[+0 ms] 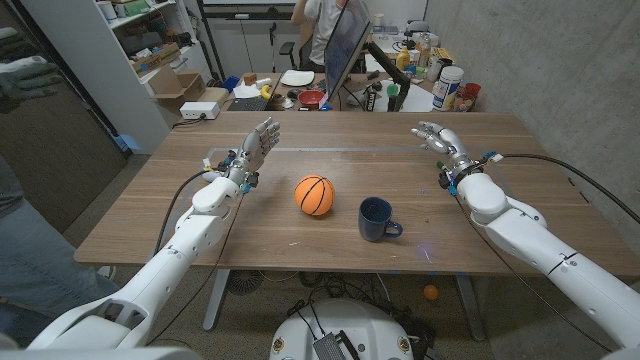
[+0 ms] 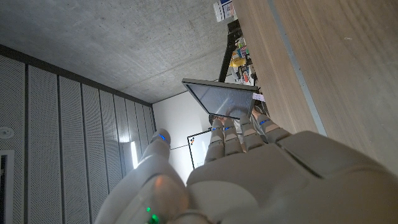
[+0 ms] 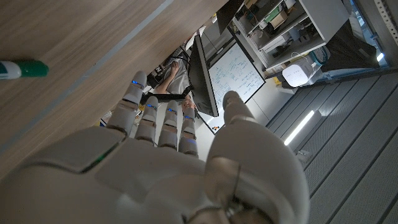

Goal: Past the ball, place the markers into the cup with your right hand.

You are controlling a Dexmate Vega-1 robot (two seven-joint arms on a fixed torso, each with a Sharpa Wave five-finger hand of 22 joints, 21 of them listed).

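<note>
An orange basketball (image 1: 314,195) lies near the middle of the wooden table (image 1: 520,215). A dark blue cup (image 1: 376,218) stands upright just right of it, handle turned toward the right. My right hand (image 1: 437,138) hovers at the table's far right, fingers spread and holding nothing. In the right wrist view a white marker with a green cap (image 3: 20,69) lies on the wood beyond my right hand (image 3: 155,162). My left hand (image 1: 255,145) stands at the far left with its fingers straight and apart, empty. In the left wrist view that hand (image 2: 249,174) points along the table's edge.
A second table (image 1: 300,95) behind holds bottles, a red bowl and a tilted monitor (image 1: 348,48); a person (image 1: 325,25) stands there. Shelves (image 1: 150,50) are at the back left. Another person's trouser leg shows at the left edge. A small orange ball (image 1: 430,293) lies on the floor.
</note>
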